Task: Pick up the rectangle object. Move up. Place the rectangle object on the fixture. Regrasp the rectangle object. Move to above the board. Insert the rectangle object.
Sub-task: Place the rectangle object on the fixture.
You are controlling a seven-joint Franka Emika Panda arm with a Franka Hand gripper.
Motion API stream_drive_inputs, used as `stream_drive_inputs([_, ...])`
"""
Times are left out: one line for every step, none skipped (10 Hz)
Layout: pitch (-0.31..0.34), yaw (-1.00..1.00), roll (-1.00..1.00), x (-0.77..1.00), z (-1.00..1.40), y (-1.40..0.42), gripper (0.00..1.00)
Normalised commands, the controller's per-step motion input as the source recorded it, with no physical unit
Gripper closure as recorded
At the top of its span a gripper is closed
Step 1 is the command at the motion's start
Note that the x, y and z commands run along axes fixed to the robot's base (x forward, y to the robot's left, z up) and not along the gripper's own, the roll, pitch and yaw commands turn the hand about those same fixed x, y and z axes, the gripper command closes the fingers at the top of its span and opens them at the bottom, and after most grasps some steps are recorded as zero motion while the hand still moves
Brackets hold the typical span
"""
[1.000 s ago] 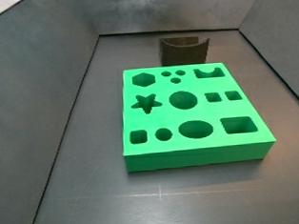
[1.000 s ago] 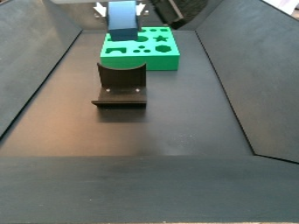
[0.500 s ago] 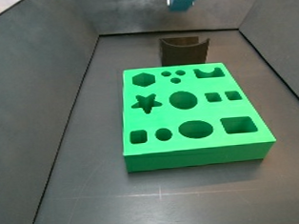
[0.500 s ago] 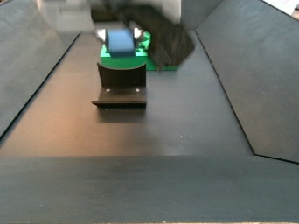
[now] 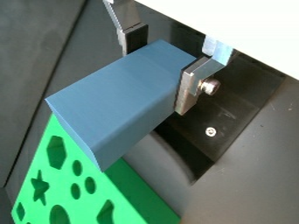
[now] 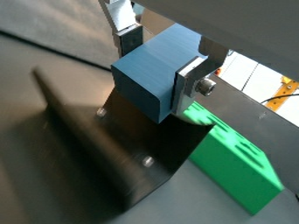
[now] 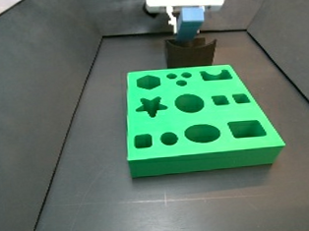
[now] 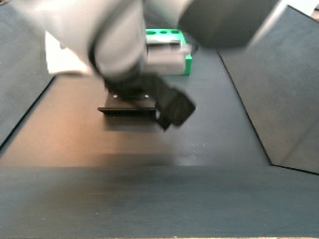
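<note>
Fingers (image 5: 191, 80) around rectangle object (image 5: 117, 101), above fixture (image 6: 105, 166)

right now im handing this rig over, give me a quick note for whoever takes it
Gripper: shut on the rectangle object, hanging just above the fixture, at the far end of the board in a side view.
Board: flat on the floor, holes show empty.
Done: pick-up and lift.
Left: set the block on the fixture, regrasp, move above the board, insert.
</note>
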Motion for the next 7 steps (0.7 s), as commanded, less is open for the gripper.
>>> stream_drive_inputs([0.051, -0.11, -0.24, 0.18, -1.00, 0.11, 1.00])
stream_drive_inputs([0.035, -0.11, -0.20, 0.18, -0.97, 0.11, 1.00])
stream_drive_inputs([0.026, -0.11, -0.18, 0.15, -0.78, 0.09, 1.00])
stream_drive_inputs([0.018, -0.11, -0.17, 0.12, -0.60, 0.08, 1.00])
stream_drive_inputs([0.008, -0.09, -0.13, 0.10, -0.51, 0.07, 1.00])
stream_drive_inputs([0.002, -0.08, -0.11, 0.09, -0.51, 0.06, 1.00])
stream_drive_inputs([0.000, 0.00, 0.00, 0.00, -0.17, -0.50, 1.00])
